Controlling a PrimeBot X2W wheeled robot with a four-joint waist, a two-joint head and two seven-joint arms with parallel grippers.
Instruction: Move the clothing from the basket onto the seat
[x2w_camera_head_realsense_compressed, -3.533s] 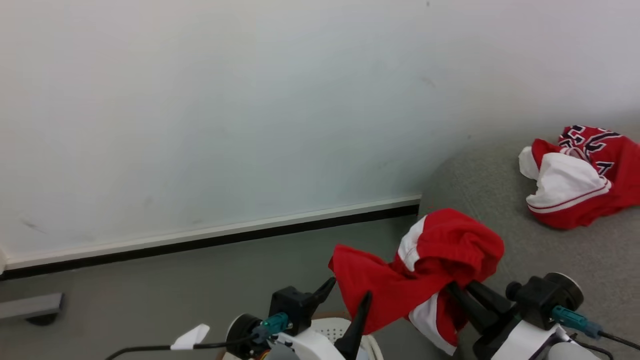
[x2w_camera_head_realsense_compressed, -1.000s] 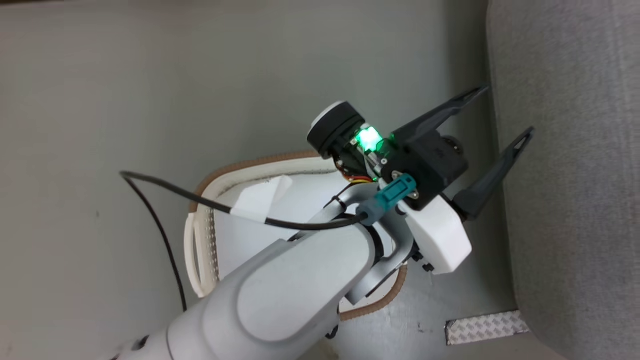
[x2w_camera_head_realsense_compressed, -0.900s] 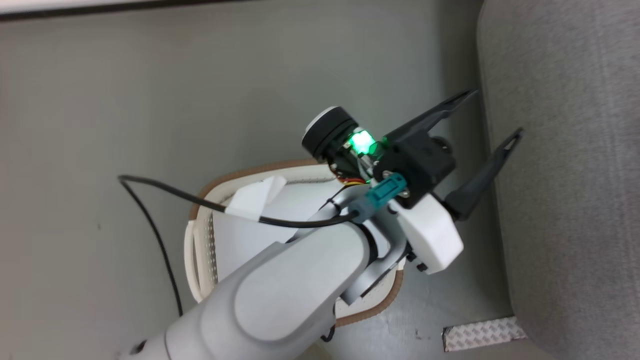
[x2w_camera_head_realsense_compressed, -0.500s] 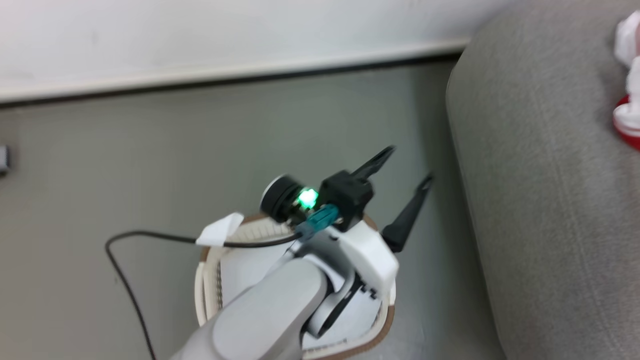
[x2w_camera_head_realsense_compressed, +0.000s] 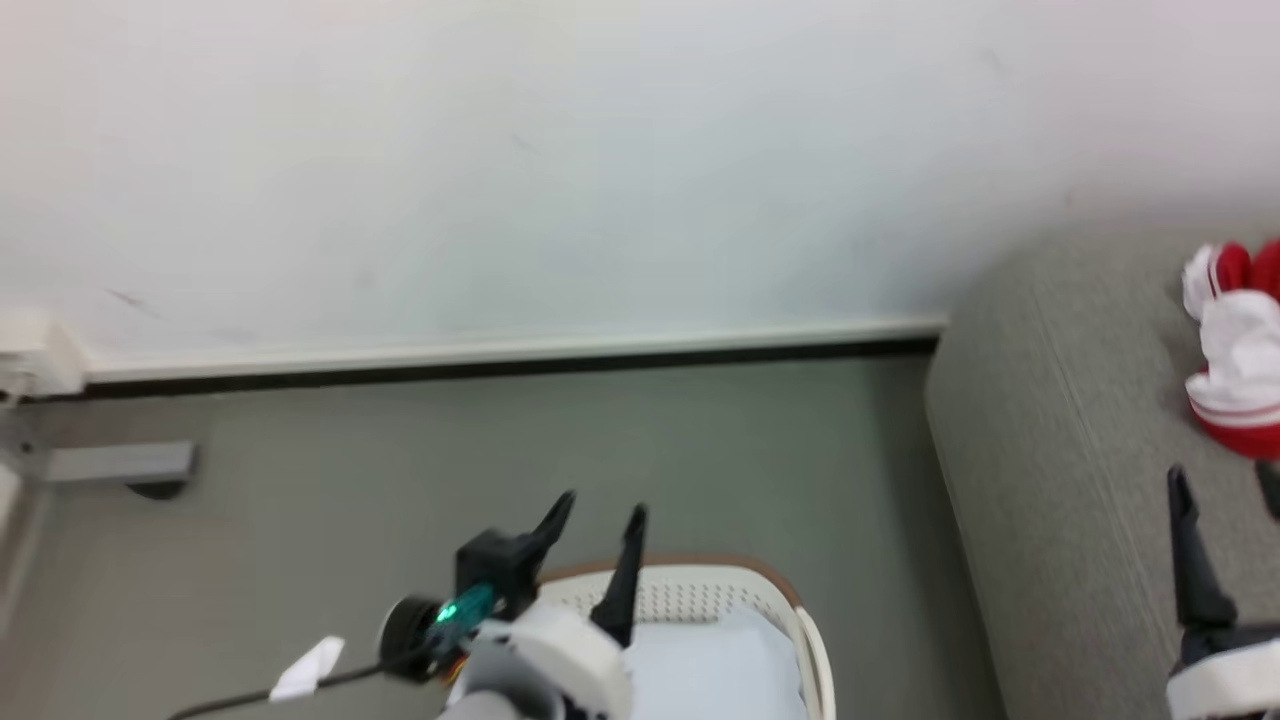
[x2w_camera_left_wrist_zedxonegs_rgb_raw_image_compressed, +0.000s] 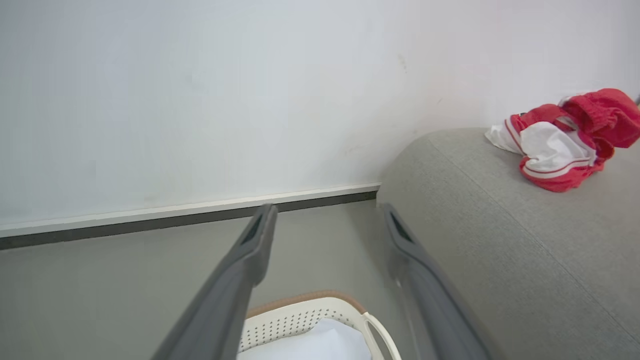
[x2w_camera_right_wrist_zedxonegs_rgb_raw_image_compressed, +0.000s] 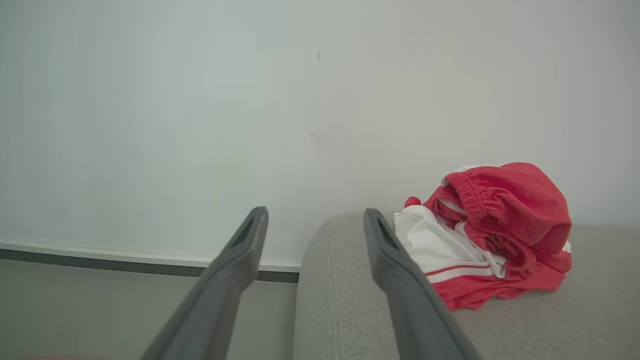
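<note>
On the grey seat (x2w_camera_left_wrist_zedxonegs_rgb_raw_image_compressed: 500, 240), close to the white wall (x2w_camera_head_realsense_compressed: 500, 150), the clothing (x2w_camera_right_wrist_zedxonegs_rgb_raw_image_compressed: 492, 235) lies in a crumpled heap: red fabric bunched over white panels with a thin red stripe, and an elastic waistband turned up on top. The heap rests wholly on the cushion, back from the seat's rounded corner. The basket (x2w_camera_head_realsense_compressed: 700, 590) stands on the grey-green floor (x2w_camera_head_realsense_compressed: 400, 450) near the seat's side, with a strip of floor between them. Its brown rim, perforated cream wall and one white handle show, and a pale smooth surface shows inside. The left claw (x2w_camera_head_realsense_compressed: 603, 503) hangs over the basket's far rim, its two dark fingers spread wide and pointing toward the skirting board (x2w_camera_head_realsense_compressed: 500, 355), with nothing between them. In the left wrist view the same fingers frame bare floor and the basket's edge. A green light glows on that wrist, and a black cable (x2w_camera_head_realsense_compressed: 230, 698) with a white tag runs off it to the left. The right claw (x2w_camera_right_wrist_zedxonegs_rgb_raw_image_compressed: 315, 212) is over the front part of the seat, near the clothing but apart from it. Its fingers are also spread wide and pinching nothing, and in its wrist view they straddle the seat's corner.
</note>
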